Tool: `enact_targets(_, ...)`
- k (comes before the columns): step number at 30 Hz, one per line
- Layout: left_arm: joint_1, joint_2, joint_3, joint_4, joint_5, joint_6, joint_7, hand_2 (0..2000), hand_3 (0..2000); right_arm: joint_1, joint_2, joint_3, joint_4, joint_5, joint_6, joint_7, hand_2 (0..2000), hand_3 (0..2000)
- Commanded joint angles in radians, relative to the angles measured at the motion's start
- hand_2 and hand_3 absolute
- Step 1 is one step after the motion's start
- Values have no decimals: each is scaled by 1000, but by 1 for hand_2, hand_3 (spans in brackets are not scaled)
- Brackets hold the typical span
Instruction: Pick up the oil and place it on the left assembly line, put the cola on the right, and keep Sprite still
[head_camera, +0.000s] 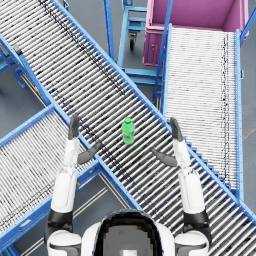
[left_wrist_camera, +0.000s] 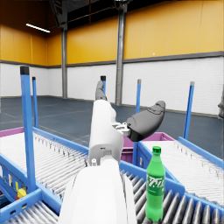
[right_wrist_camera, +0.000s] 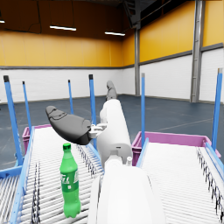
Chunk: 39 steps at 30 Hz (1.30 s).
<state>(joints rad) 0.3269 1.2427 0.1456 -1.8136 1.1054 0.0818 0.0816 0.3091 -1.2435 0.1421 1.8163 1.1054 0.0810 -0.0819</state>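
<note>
The green plastic Sprite bottle (head_camera: 128, 131) stood upright on the grey roller conveyor with blue rails (head_camera: 100, 85), between the fingers of the two hands and touching neither, so its part of the task looked satisfied. The left hand (head_camera: 76, 142) and the right hand (head_camera: 177, 145) held nothing, their dark fingers (head_camera: 74, 125) straight and thumbs splayed inward. No oil or cola showed in any view, so both placements were apparently not yet done.
</note>
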Motion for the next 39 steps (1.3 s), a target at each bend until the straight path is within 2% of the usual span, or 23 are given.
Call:
enact_targets(1, -8, -8, 12, 4, -23, 4, 4, 0, 0, -4, 8, 13, -4, -23, 4, -4, 0, 0)
enact_targets(2, -24, -23, 36, 11, -67, 12, 12, 0, 0, -13, 24, 38, -13, -67, 12, -12, 0, 0)
enact_targets(7, -35, -34, 53, 16, -98, 18, 18, 0, 0, -19, 35, 56, -19, -98, 18, -18, 0, 0)
enact_targets(39, -38, -36, 57, 17, -106, 19, 19, 0, 0, -20, 37, 60, -20, -106, 19, -19, 0, 0)
